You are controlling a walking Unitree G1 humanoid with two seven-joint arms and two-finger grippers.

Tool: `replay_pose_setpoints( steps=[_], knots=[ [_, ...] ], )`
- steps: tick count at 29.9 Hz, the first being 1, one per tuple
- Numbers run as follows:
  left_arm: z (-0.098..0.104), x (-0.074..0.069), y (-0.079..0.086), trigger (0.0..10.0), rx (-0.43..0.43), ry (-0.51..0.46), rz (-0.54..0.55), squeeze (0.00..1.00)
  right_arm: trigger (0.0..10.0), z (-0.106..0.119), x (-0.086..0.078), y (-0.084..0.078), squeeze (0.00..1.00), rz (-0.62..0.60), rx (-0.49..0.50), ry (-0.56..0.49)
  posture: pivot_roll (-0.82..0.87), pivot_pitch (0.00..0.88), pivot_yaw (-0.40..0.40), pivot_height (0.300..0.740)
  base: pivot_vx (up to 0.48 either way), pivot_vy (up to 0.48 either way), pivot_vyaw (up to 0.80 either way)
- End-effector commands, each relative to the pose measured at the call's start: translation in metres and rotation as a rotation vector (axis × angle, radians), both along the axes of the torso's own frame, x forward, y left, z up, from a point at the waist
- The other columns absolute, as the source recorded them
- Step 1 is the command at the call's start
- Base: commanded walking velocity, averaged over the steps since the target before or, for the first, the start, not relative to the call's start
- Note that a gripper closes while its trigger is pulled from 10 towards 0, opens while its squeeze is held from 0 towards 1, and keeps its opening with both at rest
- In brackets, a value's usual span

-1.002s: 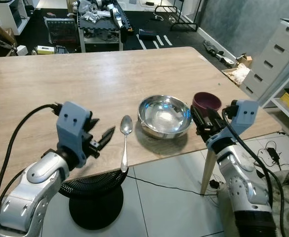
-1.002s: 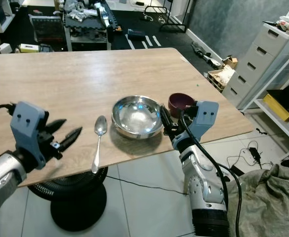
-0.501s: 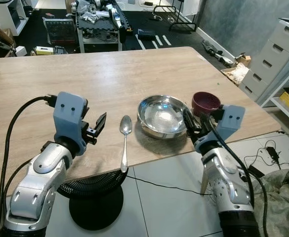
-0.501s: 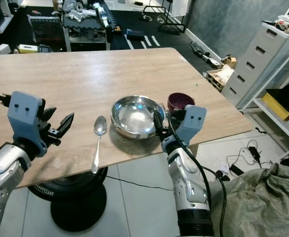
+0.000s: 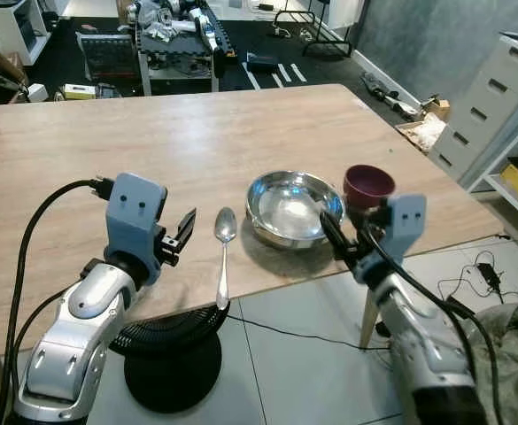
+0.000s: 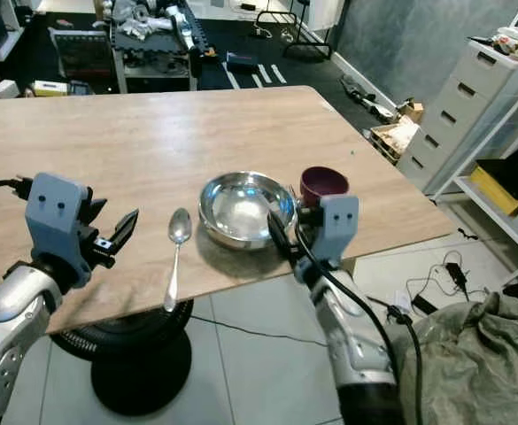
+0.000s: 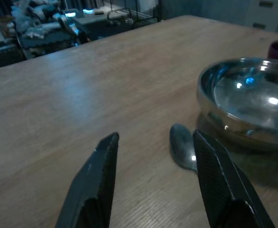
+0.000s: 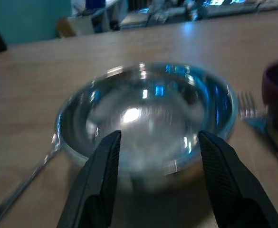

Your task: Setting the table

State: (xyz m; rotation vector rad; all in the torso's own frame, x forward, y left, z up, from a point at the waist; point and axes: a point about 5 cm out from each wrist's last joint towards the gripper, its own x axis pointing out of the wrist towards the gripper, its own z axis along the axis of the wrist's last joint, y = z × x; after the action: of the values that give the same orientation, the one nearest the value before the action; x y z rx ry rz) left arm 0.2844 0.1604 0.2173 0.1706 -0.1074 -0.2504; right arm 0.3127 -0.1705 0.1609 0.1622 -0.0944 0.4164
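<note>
Steel bowl [image 5: 294, 206] sits near the table's [image 5: 197, 133] front edge, spoon [image 5: 224, 252] left, maroon cup [image 5: 368, 184] and fork [image 8: 253, 114] right. Our right gripper [image 5: 338, 239] gapes before it; our left gripper [image 5: 181, 237] hovers unclenched, empty. We risk shoving the slick bowl into the cup.

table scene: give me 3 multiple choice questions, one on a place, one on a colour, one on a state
1. Where does the spoon lie?
A. inside the bowl
B. on the table, on the robot's left of the steel bowl
C. on the floor

2. What colour is the cup beside the bowl?
A. dark red
B. yellow
C. white

3. How are the right gripper's fingers?
A. shut on the spoon
B. shut on the cup
C. open, holding nothing

Answers: 1 B, the spoon rests on the wood between the left gripper and the bowl. 2 A, its rim and wall are maroon. 3 C, the right wrist view shows a wide gap with the bowl beyond it.
</note>
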Motion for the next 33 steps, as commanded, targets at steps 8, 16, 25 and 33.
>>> replay_pose_setpoints(
  steps=[8, 16, 25, 33],
  knots=[
    [-0.007, 0.002, 0.001, 10.0, 0.043, 0.045, -0.084, 0.0, 10.0, -0.008, -0.029, 0.016, 0.0, 0.306, 0.029, 0.058, 0.07, 0.046, 0.015, 0.74, 0.0, 0.0, 0.0],
    [-0.032, -0.003, -0.006, 10.0, -0.019, 0.193, -0.23, 0.0, 10.0, -0.017, -0.026, 0.025, 0.0, 0.282, 0.017, 0.081, 0.08, 0.053, 0.008, 0.74, 0.0, 0.0, 0.0],
    [-0.053, 0.025, -0.009, 10.0, 0.034, 0.295, -0.254, 0.0, 10.0, 0.035, 0.015, -0.016, 0.0, -0.106, 0.092, -0.111, 0.06, 0.066, 0.022, 0.74, 0.0, 0.0, 0.0],
    [-0.073, 0.027, -0.008, 10.0, 0.11, 0.358, -0.319, 0.0, 10.0, 0.043, 0.024, -0.015, 0.0, -0.182, 0.121, -0.132, 0.06, 0.101, 0.012, 0.74, 0.0, 0.0, 0.0]
  ],
)
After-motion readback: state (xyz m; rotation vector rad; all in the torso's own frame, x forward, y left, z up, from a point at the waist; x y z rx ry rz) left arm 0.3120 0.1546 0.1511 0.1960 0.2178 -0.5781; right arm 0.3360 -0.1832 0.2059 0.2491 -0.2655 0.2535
